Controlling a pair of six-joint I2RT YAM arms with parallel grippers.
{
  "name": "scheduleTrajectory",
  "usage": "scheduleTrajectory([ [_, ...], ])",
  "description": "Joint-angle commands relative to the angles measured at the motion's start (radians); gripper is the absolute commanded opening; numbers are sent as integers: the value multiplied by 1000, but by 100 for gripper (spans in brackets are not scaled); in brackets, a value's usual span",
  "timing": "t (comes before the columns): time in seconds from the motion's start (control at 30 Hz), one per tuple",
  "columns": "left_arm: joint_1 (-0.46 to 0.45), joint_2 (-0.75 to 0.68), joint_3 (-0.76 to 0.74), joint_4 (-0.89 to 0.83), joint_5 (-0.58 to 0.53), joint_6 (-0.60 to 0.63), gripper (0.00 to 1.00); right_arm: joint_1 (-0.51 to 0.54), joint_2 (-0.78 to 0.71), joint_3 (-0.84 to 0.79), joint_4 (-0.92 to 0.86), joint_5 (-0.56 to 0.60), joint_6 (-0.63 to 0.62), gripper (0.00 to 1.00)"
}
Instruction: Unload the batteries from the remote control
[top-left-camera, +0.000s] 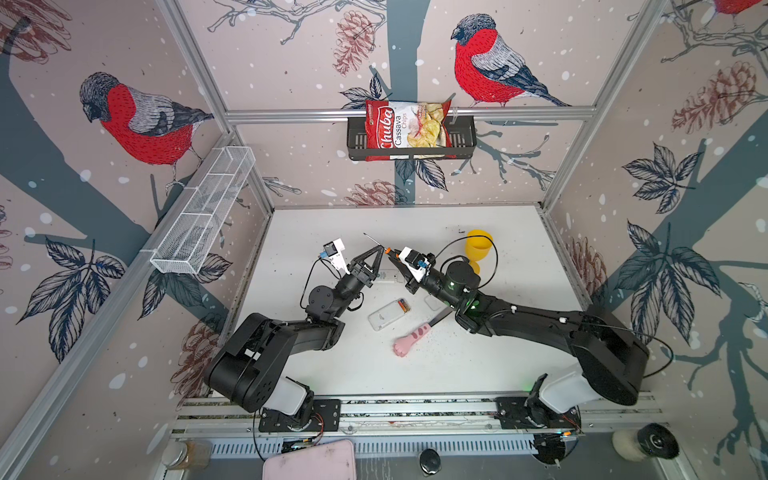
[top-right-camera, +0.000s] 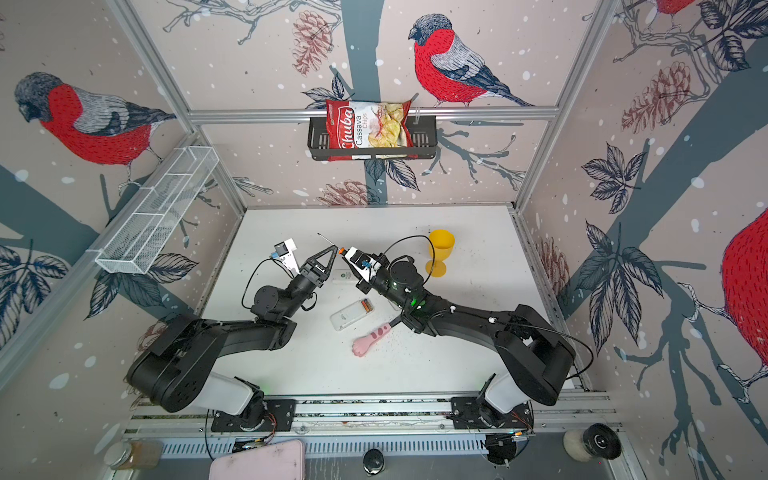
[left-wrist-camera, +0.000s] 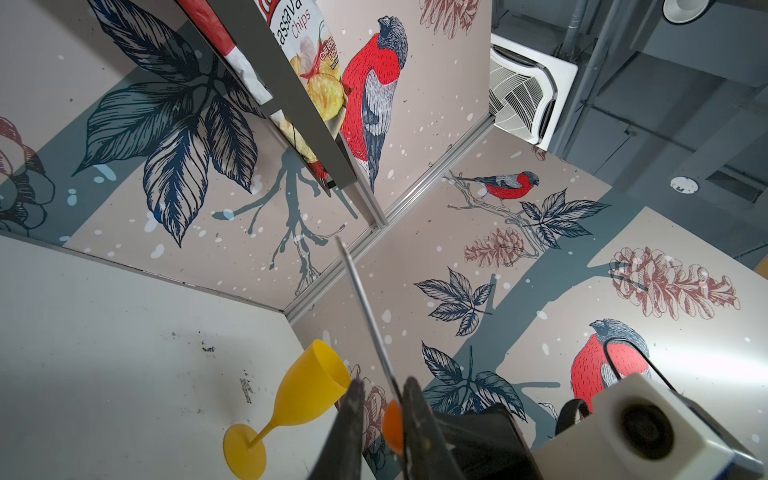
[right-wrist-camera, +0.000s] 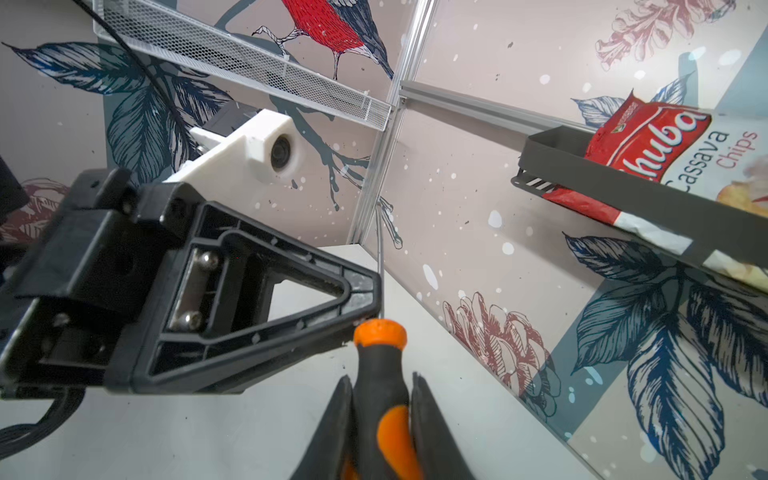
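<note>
The batteries are sitting in the white remote control's open end, nearer than both raised grippers. Right gripper is clamping the screwdriver handle; left gripper is bracketing its shaft narrowly (not pinched yet). Yellow goblet is standing far right.

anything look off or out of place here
Yes. The right gripper holds one orange-and-black-handled screwdriver in mid-air by its handle, the left gripper is still part open around its metal shaft. The black-and-copper batteries sit in the open white remote below.
</note>
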Motion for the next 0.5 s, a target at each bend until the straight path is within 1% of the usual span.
scheduleTrajectory([
  [0.0, -2, 3, 10, 209, 2, -5, 19, 4, -7, 1, 42, 28, -40, 8],
  [0.13, -3, 2, 18, 207, 1, -8, 19, 11, -4, 3, 32, 29, -57, 8],
  [0.33, -3, 6, 26, 207, -2, -14, 18, 36, 8, 5, 18, 66, -103, 8],
  [0.47, -3, 16, 30, 208, 4, -17, 11, 43, 10, 6, 19, 83, -111, 8],
])
